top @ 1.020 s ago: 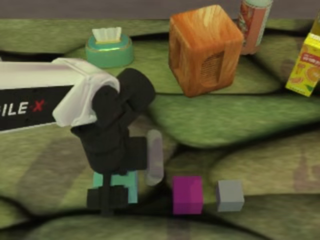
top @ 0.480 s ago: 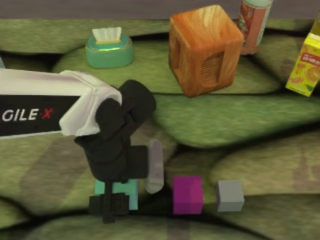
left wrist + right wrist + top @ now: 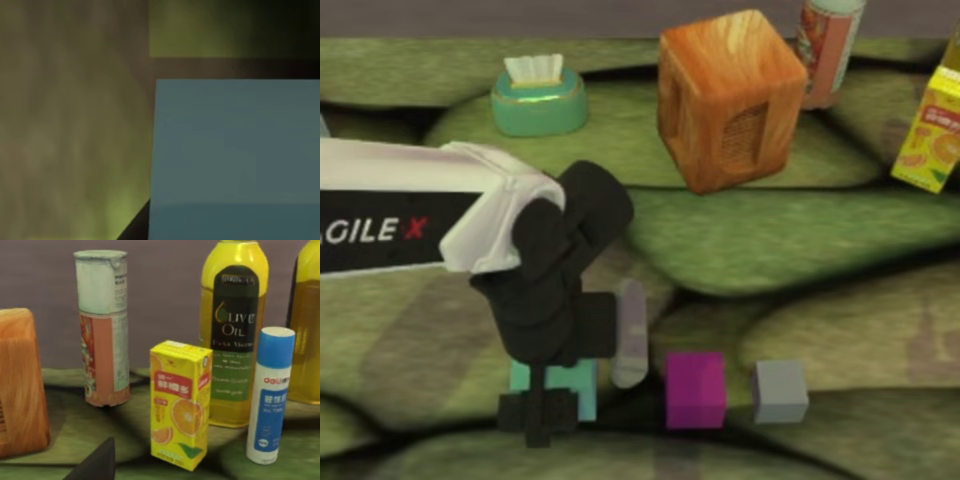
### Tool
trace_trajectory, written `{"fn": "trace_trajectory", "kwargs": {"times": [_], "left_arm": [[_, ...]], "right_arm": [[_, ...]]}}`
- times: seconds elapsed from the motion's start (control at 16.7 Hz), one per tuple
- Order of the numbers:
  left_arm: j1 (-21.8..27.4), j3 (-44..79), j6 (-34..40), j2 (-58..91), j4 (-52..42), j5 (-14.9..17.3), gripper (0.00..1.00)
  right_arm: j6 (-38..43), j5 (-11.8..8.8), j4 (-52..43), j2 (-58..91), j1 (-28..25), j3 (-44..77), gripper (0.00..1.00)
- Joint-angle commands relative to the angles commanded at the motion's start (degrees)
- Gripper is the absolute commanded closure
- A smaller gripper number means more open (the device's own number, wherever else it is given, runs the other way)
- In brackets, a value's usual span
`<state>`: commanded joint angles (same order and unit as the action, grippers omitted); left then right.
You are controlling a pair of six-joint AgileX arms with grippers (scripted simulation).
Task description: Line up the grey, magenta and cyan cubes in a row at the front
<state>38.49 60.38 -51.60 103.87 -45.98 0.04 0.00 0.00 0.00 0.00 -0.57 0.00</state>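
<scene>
Green mottled table [image 3: 800, 240], pale matte cyan cube [image 3: 585, 385] under left tool [image 3: 538, 410], grip unclear

left arm [image 3: 420, 215] shifted right, left gripper [image 3: 542, 408] nudged right over cyan cube [image 3: 582, 385]

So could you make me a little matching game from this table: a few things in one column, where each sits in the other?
Things:
1. cyan cube
2. grey cube
3. magenta cube
4. orange wood-grain block

Places:
A. far right of the front row
B. at the back, beside a tall can
C. under the left gripper
D. middle of the front row

Pairs: 1-C, 2-A, 3-D, 4-B
</scene>
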Motion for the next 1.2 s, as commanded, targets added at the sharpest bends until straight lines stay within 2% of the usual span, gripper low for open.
{"fn": "trace_trajectory", "kwargs": {"times": [0.18, 0.24, 0.84, 1.2], "left_arm": [[0.00, 0.00, 0.00, 0.00, 0.00, 0.00, 0.02], [0.00, 0.00, 0.00, 0.00, 0.00, 0.00, 0.00], [-0.08, 0.79, -0.09, -0.35, -1.00, -0.04, 0.00], [-0.88, 8.11, 0.11, -4.53, -13.39, 0.01, 0.00]], "right_arm": [[0.00, 0.00, 0.00, 0.00, 0.00, 0.00, 0.00], [0.00, 0.00, 0.00, 0.00, 0.00, 0.00, 0.00], [0.00, 0.00, 0.00, 0.00, 0.00, 0.00, 0.00], [0.00, 0.00, 0.00, 0.00, 0.00, 0.00, 0.00]]}}
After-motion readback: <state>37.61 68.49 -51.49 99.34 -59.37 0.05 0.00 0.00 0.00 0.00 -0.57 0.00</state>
